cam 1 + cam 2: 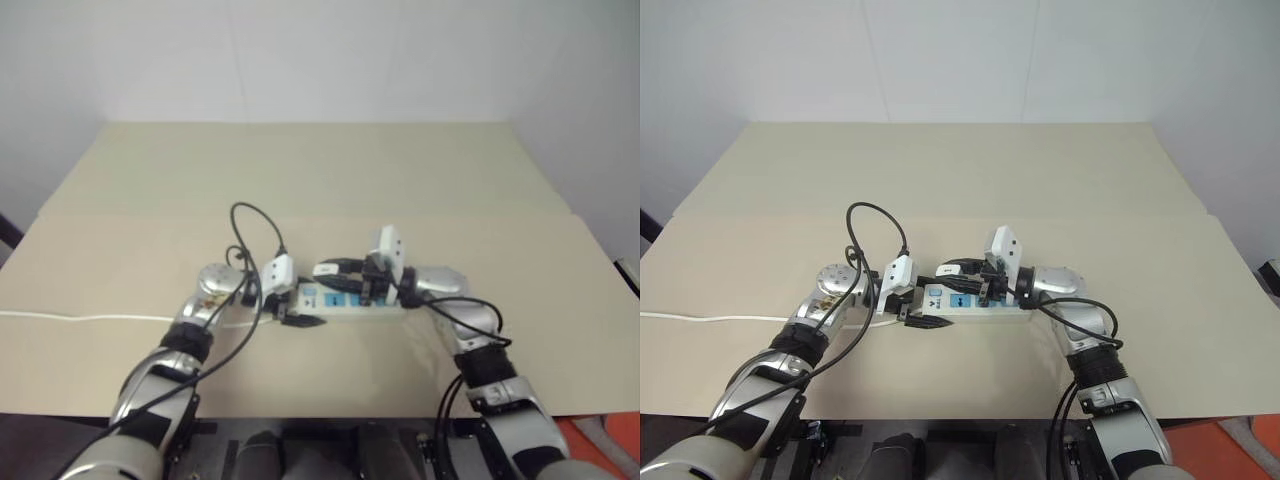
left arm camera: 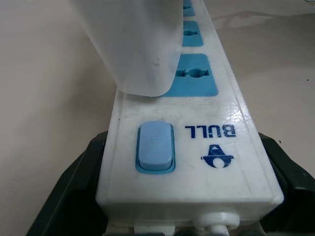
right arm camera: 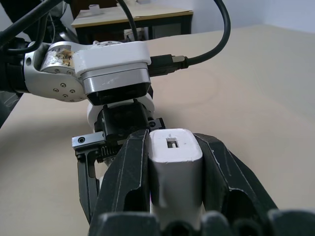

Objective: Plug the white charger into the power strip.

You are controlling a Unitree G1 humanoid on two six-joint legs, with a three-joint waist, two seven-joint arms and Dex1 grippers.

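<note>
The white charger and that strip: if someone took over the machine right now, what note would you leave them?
Left pincer: shut on the switch end of the power strip, steadying it on the table.
Right pincer: shut on the white charger, held over the strip near the socket next to the switch.
Done: both things gripped, charger brought to the strip.
Left: whether the prongs have entered cannot be told; line up, press fully in, then let go.

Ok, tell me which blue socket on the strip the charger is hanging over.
The blue socket nearest the switch end of the power strip. The white charger hangs partly over it; the other sockets lie farther along.
</note>
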